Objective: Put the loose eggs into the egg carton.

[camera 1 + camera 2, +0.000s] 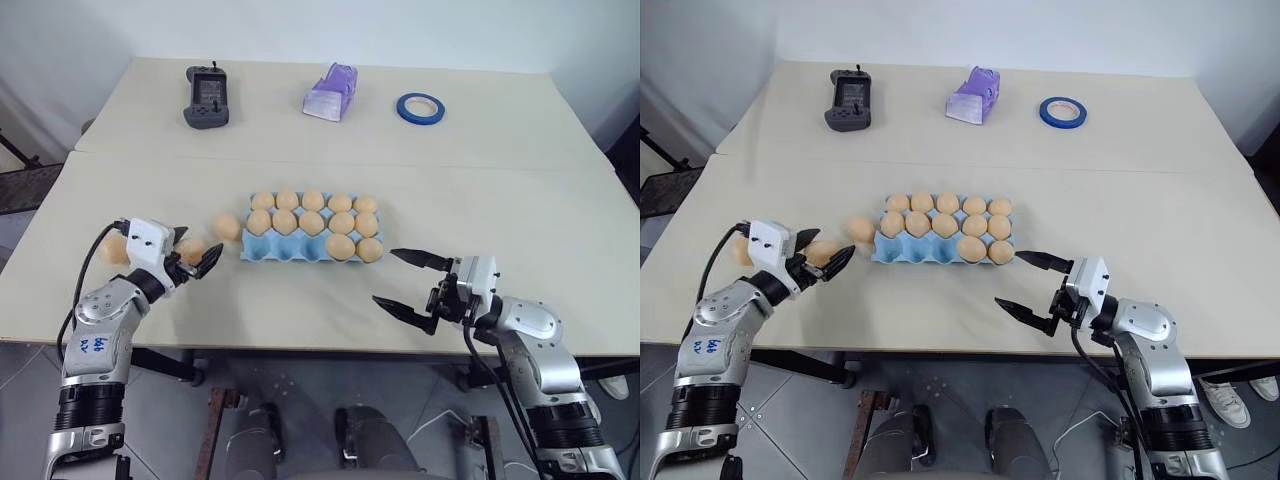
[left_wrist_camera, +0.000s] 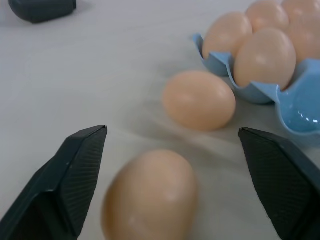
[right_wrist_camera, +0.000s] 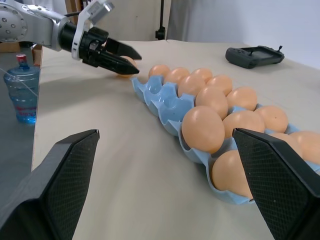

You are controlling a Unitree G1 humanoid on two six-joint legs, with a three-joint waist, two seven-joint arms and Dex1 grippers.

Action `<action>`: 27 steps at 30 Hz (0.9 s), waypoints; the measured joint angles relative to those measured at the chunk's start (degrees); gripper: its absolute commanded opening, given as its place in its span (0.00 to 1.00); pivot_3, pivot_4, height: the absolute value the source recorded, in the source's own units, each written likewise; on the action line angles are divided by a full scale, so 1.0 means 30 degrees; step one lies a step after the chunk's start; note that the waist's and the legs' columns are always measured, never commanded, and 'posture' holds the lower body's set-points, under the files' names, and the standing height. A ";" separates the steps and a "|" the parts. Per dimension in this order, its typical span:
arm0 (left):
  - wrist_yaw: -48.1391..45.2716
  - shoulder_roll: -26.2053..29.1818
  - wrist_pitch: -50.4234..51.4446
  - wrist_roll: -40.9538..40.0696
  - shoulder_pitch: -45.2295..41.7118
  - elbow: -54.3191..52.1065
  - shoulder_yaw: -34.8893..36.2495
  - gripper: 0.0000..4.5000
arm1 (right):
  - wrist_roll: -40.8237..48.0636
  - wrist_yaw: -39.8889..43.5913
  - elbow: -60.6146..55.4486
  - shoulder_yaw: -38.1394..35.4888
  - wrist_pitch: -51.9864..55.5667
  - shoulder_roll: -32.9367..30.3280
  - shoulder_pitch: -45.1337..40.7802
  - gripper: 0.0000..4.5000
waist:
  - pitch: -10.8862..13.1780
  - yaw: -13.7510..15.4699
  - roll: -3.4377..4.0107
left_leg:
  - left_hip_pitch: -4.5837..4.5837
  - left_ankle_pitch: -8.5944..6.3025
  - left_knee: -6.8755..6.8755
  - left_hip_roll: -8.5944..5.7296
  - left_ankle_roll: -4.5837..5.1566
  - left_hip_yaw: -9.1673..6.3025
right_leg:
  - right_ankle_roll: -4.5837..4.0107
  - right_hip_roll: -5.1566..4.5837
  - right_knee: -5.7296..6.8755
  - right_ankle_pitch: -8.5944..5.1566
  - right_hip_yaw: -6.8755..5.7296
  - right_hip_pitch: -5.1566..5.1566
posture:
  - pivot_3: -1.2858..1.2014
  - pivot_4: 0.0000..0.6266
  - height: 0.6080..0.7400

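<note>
On the desk [image 1: 420, 300] the left claw [image 1: 196, 254] stands spread around one loose egg [image 2: 150, 197] without pinching it, a second egg [image 1: 227, 227] lies just beside the blue egg carton [image 1: 290, 249], a third [image 1: 113, 249] sits behind the wrist, and the right claw [image 1: 408, 283] gapes wide and empty

The left gripper [image 1: 193, 257] is reaching level at lower left, jaws apart. The right gripper [image 1: 405, 281] is hovering at lower right, spread wide.
</note>
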 measured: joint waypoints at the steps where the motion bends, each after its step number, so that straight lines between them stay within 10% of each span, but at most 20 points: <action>1: -0.0008 -0.0014 0.0118 0.0076 0.0002 0.0037 -0.0061 0.65 | 0.0000 -0.0050 -0.0030 0.0000 0.0000 0.0000 0.0007 1.00 | 0.0000 -0.0003 0.0000 | 0.0002 0.0000 0.0003 0.0000 0.0000 0.0000 | 0.0001 -0.0002 0.0007 0.0001 0.0000 0.0001 | 0.52 0.24 1.00; 7: -0.0081 -0.0183 0.0251 0.0099 0.0020 0.0279 -0.0009 0.34 | -0.0005 -0.0386 -0.0261 0.0003 0.0006 0.0001 0.0038 1.00 | -0.0001 0.0004 0.0001 | 0.0007 0.0001 0.0005 0.0001 0.0001 -0.0013 | -0.0001 -0.0003 0.0020 0.0000 -0.0004 0.0003 | 0.52 0.24 1.00; 17: -0.2889 0.0082 0.0445 -0.1541 -0.1149 -0.1869 -0.0120 0.34 | -0.0015 -0.0399 -0.0235 0.0012 0.0022 0.0004 -0.0200 1.00 | 0.0000 0.0276 0.0000 | 0.0000 0.0002 0.0010 -0.0004 0.0000 -0.0010 | -0.0002 -0.0007 0.0019 0.0000 -0.0011 0.0008 | 0.52 0.24 1.00; 27: -0.5974 -0.2871 0.0217 -0.0331 -0.6390 0.1633 -0.5896 0.34 | -0.0349 -0.0794 0.0162 -0.0035 -0.0090 0.0118 -0.0305 1.00 | -0.0002 0.0504 0.0005 | -0.0010 -0.0008 0.0089 -0.0017 0.0024 0.0006 | 0.0008 0.0008 0.0021 0.0005 0.0016 0.0010 | 0.52 0.24 1.00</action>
